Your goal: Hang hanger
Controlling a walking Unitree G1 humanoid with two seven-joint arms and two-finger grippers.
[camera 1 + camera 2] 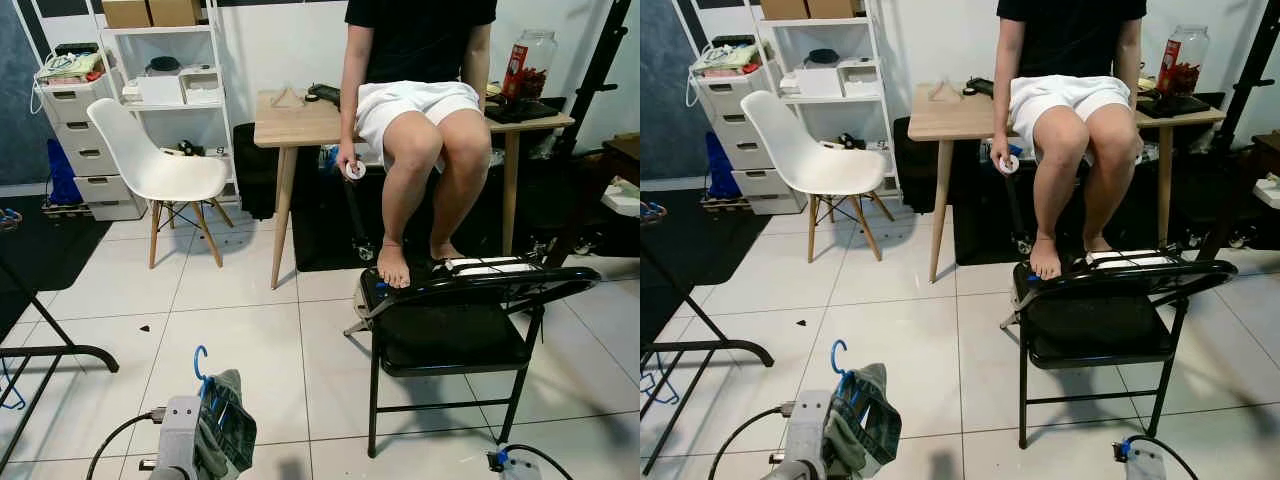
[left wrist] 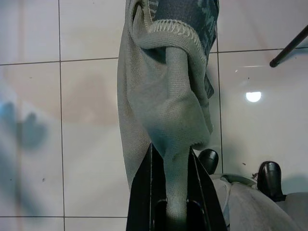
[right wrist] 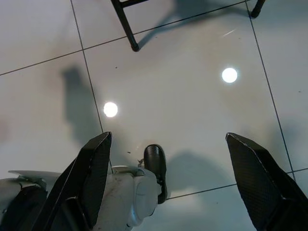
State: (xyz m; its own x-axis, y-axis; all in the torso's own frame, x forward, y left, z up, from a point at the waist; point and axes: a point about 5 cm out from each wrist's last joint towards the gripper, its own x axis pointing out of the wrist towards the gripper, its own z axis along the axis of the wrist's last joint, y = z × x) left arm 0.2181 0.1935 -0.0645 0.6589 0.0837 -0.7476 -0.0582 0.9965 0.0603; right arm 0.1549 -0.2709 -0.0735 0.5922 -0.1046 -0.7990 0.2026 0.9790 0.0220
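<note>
The left gripper [image 2: 171, 192], low at seven o'clock in the head views, pinches a grey-green knitted garment [image 2: 163, 96] draped on a blue plastic hanger [image 1: 201, 362] whose hook stands upright. The right gripper [image 3: 178, 178] hangs wide open and empty. Keep the pinch firm (knit slips) and the hook upward while carrying toward the black metal rack [image 1: 50, 345] at nine o'clock.

Glossy white tile floor [image 1: 250, 330] with dark grout, ceiling lights glaring off it. A black folding chair [image 1: 455, 330] stands up front, and behind it a person [image 1: 420, 120] sits on a light wood worktop [image 1: 300, 120], bare feet on the chair. A white shell chair [image 1: 160, 170] is next to the worktop, with white shelves [image 1: 170, 80] and grey drawers [image 1: 85, 140] against the white wall [image 1: 280, 40]. A black mat [image 1: 40, 250] covers the floor beside the drawers.
</note>
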